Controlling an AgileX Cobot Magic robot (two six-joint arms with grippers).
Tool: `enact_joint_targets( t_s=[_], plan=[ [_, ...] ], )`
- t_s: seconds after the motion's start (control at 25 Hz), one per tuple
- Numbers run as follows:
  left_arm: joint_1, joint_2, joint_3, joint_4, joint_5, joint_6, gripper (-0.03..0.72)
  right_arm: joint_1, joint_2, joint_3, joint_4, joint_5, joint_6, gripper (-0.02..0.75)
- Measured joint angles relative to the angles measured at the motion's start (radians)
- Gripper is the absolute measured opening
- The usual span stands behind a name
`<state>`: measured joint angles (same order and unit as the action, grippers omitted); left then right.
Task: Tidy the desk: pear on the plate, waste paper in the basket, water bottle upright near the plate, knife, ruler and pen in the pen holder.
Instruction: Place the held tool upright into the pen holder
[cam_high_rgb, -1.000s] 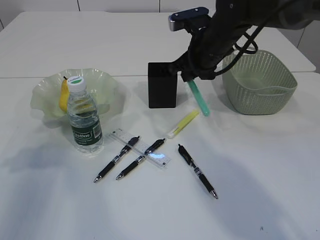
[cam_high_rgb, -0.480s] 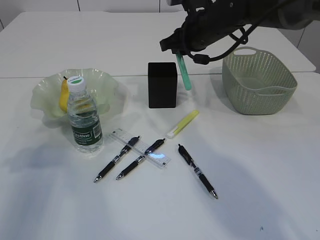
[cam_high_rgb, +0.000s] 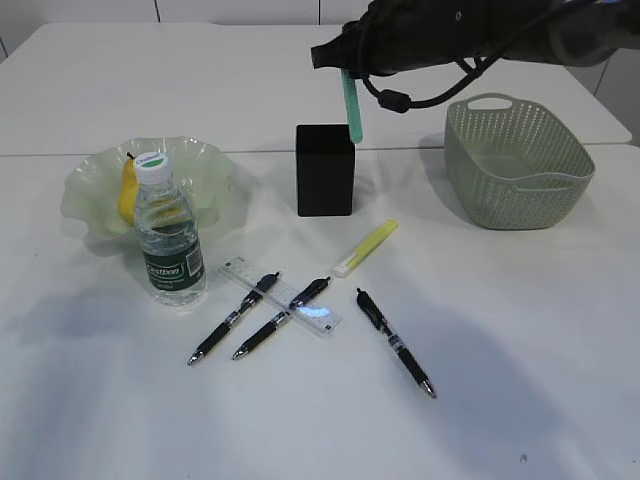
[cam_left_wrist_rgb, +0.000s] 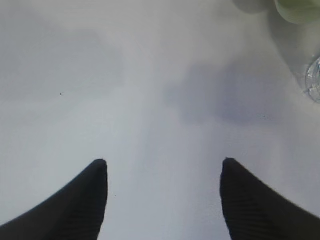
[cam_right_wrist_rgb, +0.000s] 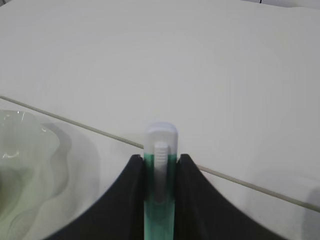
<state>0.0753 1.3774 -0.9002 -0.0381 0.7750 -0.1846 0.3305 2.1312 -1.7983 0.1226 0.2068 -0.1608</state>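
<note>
My right gripper (cam_high_rgb: 346, 68) is shut on a green translucent knife (cam_high_rgb: 352, 108) with a white slider (cam_right_wrist_rgb: 160, 156). It hangs almost upright just above the back right of the black pen holder (cam_high_rgb: 325, 172), tip down. A clear ruler (cam_high_rgb: 236, 271) lies under two of three black pens (cam_high_rgb: 236, 317). The water bottle (cam_high_rgb: 169, 238) stands upright in front of the wavy plate (cam_high_rgb: 213, 162), which holds the pear (cam_high_rgb: 127, 190). My left gripper (cam_left_wrist_rgb: 163, 165) is open over bare table. No waste paper shows in any view.
A yellow knife-like stick (cam_high_rgb: 366, 247) lies in front of the holder. A third pen (cam_high_rgb: 395, 343) lies to the right of the ruler. The sage-green basket (cam_high_rgb: 520, 190) stands at the right. The bottle's base (cam_left_wrist_rgb: 315, 80) edges the left wrist view.
My right gripper has risen and swung left with the green knife, from beside the pen holder's right side to above its opening, and the knife now hangs more upright.
</note>
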Motion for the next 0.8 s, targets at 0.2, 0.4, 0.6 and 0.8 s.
enact_joint_targets(
  t_s=[0.2,0.4,0.6,0.8],
  plan=[
    [0.0,0.0,0.0,0.0,0.0,0.0,0.5,0.0,0.029,0.0,0.036,-0.06,0.0,0.141],
    [0.0,0.0,0.0,0.0,-0.002,0.0,0.5,0.0,0.069,0.0,0.062,-0.102,0.0,0.141],
    [0.0,0.0,0.0,0.0,-0.002,0.0,0.5,0.0,0.078,0.0,0.082,-0.14,0.0,0.141],
    [0.0,0.0,0.0,0.0,-0.002,0.0,0.5,0.0,0.082,0.0,0.098,-0.185,0.0,0.141]
  ],
)
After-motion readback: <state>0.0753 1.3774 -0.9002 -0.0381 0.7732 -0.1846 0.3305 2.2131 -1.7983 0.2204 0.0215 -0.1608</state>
